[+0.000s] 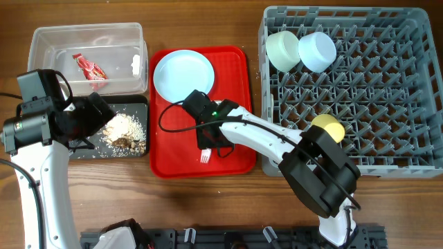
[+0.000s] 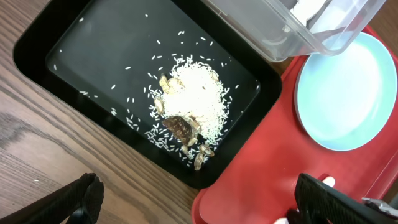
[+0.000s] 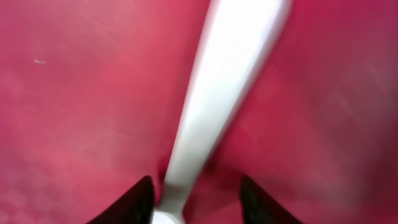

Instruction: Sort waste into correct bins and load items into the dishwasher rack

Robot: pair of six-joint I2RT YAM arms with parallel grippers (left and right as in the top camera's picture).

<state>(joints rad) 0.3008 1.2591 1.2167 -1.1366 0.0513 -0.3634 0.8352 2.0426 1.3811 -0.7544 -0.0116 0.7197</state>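
In the upper left of the overhead view, the clear tub holds the red-and-white snack wrapper. A small white object lies by its right wall, and I cannot identify it. Just below, the black tray carries the heap of rice-like scraps, with loose grains scattered round it. From how these lie, the waste looks sorted. The left hand hangs over the tray's near edge with its fingers spread wide, grasping nothing.

In the middle of the frame, the red serving tray rests on the wooden surface. It bears the round pale blue plate at its upper left and the white plastic fork near its lower middle. Both have yet to be loaded.

The right hand is down on the red tray, over the fork's handle. In the right wrist view the handle runs up the frame between the two fingers. Red shows on either side of it, so this hand is released and not clenched. The fork lies aslant within its gap.

At the right, the grey dishwasher rack holds the mint bowl and the pale blue bowl side by side in its upper left corner. The yellow cup stands low in the rack, partly behind the right arm.

No spoon shows in any view. By my reckoning the task is well past halfway: the fork and the plate are left, and the spoon if it is not already put away.
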